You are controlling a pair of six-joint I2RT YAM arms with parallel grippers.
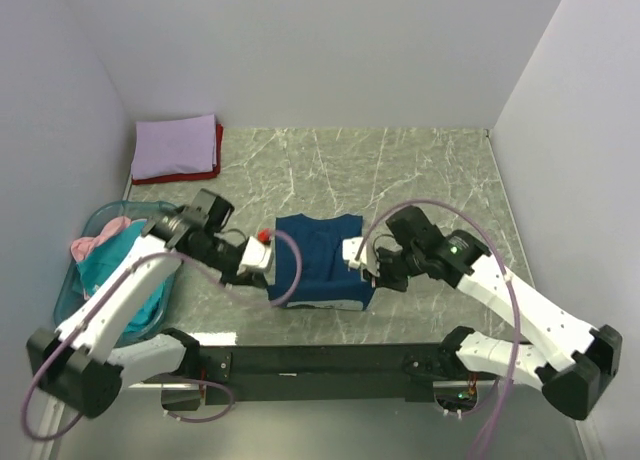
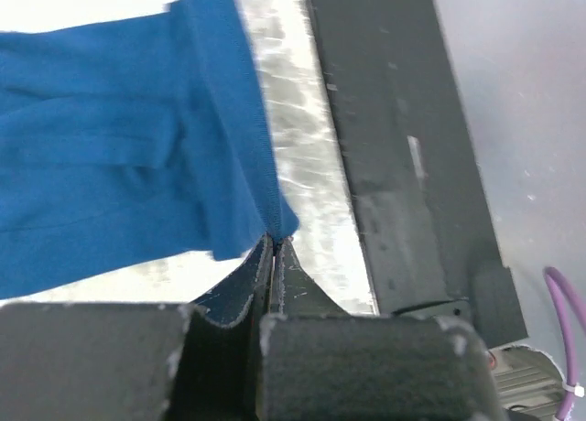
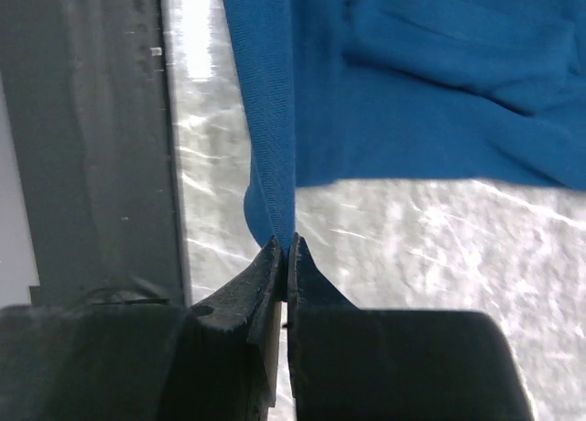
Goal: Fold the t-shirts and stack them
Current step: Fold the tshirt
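Both left hand and right hand pinch the squarish blue t-shirt (opposite sides).

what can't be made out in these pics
1. Top view: the red t-shirt shows only an edge, because the lavender t-shirt lies over it.
2. Top view: the left arm crosses the basket and hides part of the teal t-shirt.
3. Wrist views: the dark blue t-shirt is cut off by the frame edges, and its underside is hidden everywhere.
4. Top view: the left gripper and right gripper fingertips are too small to see.
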